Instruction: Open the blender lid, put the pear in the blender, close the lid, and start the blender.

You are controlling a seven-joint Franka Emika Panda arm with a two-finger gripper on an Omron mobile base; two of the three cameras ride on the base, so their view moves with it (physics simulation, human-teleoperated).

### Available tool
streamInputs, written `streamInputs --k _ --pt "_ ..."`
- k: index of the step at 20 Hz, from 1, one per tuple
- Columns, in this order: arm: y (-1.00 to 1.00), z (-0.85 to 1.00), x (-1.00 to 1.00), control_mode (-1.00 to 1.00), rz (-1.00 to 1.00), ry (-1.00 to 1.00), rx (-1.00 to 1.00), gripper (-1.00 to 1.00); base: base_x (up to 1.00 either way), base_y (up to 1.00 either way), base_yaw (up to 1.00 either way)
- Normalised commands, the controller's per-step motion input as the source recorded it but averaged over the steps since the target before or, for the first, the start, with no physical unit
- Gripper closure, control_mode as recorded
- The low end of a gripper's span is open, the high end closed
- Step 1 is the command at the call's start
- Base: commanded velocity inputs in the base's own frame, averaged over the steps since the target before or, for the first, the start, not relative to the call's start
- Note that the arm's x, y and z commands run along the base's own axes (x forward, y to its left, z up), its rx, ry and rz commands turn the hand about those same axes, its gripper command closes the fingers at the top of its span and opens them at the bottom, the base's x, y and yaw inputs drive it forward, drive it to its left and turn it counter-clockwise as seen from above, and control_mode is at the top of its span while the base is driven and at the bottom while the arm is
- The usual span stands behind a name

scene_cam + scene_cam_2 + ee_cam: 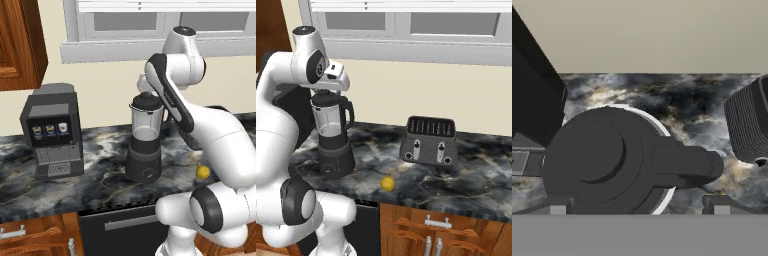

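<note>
1. Blender (144, 150): standing upright on the dark marbled counter (100, 175), clear jar on a dark grey tapered base, black handle pointing toward 3 o'clock in the hand view.
2. Blender lid (594, 152): sitting closed on top of the jar, its knob facing up at the hand camera.
3. Gripper (639, 205): hovering directly above the lid, fingertips (558, 206) standing wide apart on either side of it, clasping nothing.
4. Pear (387, 183): lying on the counter near its front edge, at about 4 o'clock from the blender base in the right base view, apart from it.
5. Coffee machine (52, 131): standing at 9 o'clock of the blender in the left base view.
6. Toaster (429, 140): sitting at 3 o'clock of the blender in the right base view.
</note>
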Motion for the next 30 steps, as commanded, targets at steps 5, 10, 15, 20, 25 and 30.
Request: streamInputs --k 5,10,15,20,25,30 --pt "0.36 0.0 0.21 -1.0 0.03 0.0 -0.01 -1.0 0.0 0.0 0.0" --pt "0.15 -0.01 0.03 -1.0 0.0 0.02 -0.01 -1.0 0.0 0.0 0.0" --pt "0.07 -0.12 0.07 -1.0 0.0 0.09 -0.05 -1.0 0.0 0.0 0.0" --pt "0.0 -0.2 0.01 -1.0 0.0 0.07 -0.04 -1.0 0.0 0.0 0.0" --pt "0.0 -0.11 0.09 -1.0 0.0 0.08 0.0 -1.0 0.0 0.0 0.0" --pt "0.0 -0.11 0.19 -1.0 0.0 0.06 0.0 -1.0 0.0 0.0 0.0"
